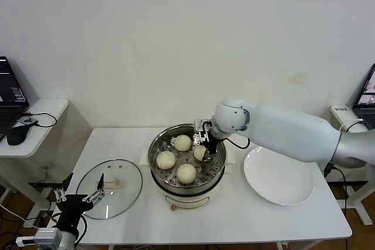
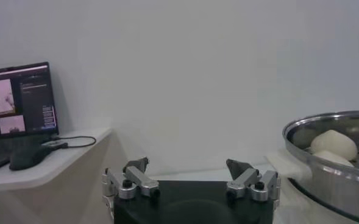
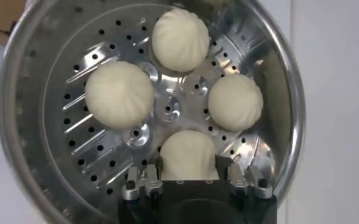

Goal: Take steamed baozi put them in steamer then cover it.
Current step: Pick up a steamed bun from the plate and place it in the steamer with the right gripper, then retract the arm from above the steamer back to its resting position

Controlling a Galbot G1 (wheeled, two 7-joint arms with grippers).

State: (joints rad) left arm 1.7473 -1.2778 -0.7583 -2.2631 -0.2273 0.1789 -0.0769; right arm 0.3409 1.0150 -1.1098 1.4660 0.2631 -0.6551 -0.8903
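Four steamed baozi [image 3: 119,93] lie on the perforated tray inside the steamer [image 1: 157,149], one to each quarter, set apart from one another around the tray's centre. They are smooth, cream-white and round, with faint pleats on top. The right end effector [image 1: 204,142] reaches down into the pot and is closed on the baozi at the pot's right side; in the right wrist view that bun sits between the two fingers [image 3: 141,183], touching both. The steamer's shiny steel wall rises above the buns all round, so the arm comes in over the rim. The pot stands near the middle of the white desk [image 1: 234,215] on its cream base.

One cover [image 1: 130,177], clear glass with a metal rim and a cream handle, lies flat on the desk left of the steamer, close to the desk's front left edge and apart from the pot. One white plate [image 1: 279,178] lies right of the steamer, just beside it. The left end effector [image 1: 79,195] is held level well above the desk's front left corner, its fingers spread wide and holding nothing.
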